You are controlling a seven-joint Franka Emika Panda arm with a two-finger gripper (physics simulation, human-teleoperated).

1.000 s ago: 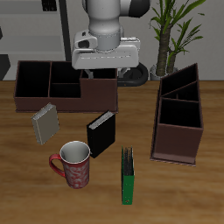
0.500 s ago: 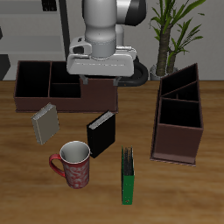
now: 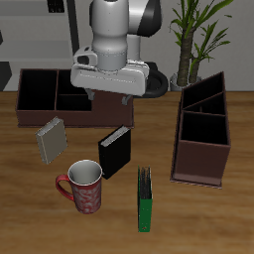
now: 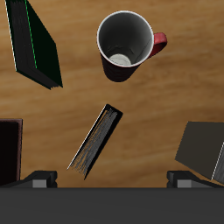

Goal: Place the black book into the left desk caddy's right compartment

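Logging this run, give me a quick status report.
Gripper high above the table, jaws open, empty. Black book standing on the table, untouched. Red mug close beside the book; left desk caddy uncovered.

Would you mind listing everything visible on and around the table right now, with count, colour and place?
black book: one, black with pale page edges, standing near the table's middle, beside the mug
grey book: one, grey, just in front of the wide caddy
green book: one, green, near the table's front edge
mug: one, red outside and white inside, toward the front edge
left desk caddy: one, dark brown, seen end-on, nothing visible in it
wide caddy: one, dark brown, at the back of the table
plant: one, green, behind the table
table: one, wood
gripper: one, white and grey arm, above the wide caddy's end, holding nothing
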